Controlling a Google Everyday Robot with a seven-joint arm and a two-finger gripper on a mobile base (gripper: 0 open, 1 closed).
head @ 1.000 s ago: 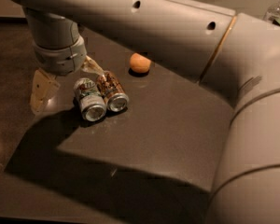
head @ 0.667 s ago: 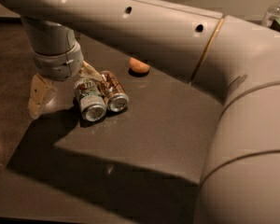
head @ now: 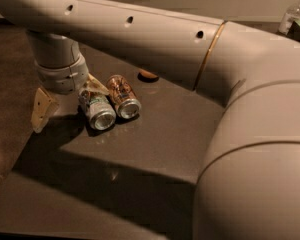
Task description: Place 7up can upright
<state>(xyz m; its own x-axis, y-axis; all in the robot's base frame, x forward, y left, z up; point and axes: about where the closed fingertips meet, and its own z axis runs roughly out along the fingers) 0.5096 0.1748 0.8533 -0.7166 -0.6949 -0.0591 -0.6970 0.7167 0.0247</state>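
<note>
Moved vs earlier frames: big beige robot arm [head: 155, 34], lower across view, now hiding most of small orange round item [head: 149, 75]. Slight shift to view-right seen in both cans.

Located silver-white aluminium 7up can w/ green lettering [head: 96, 109]: lying on its side on dark desk [head: 155, 134], shiny end toward cam, touching brown-gold can [head: 123, 96] beside it.

Located cream two-finger tool [head: 67, 106]: down at desk level, at view-left of 7up can. Spread wide, gripping nothing. One finger [head: 41, 110] well off to view-left, other finger [head: 96, 86] over can's far end; contact unclear.

Judged step: approach/pre-grasp. Can not yet held, not upright.

Next move, prob.: centre tool on 7up can only, close across its body w/o catching neighbour can, lift, rotate to vertical, set down on base.

Also noted clear plastic bottle [head: 295, 14] far back, not involved.
</note>
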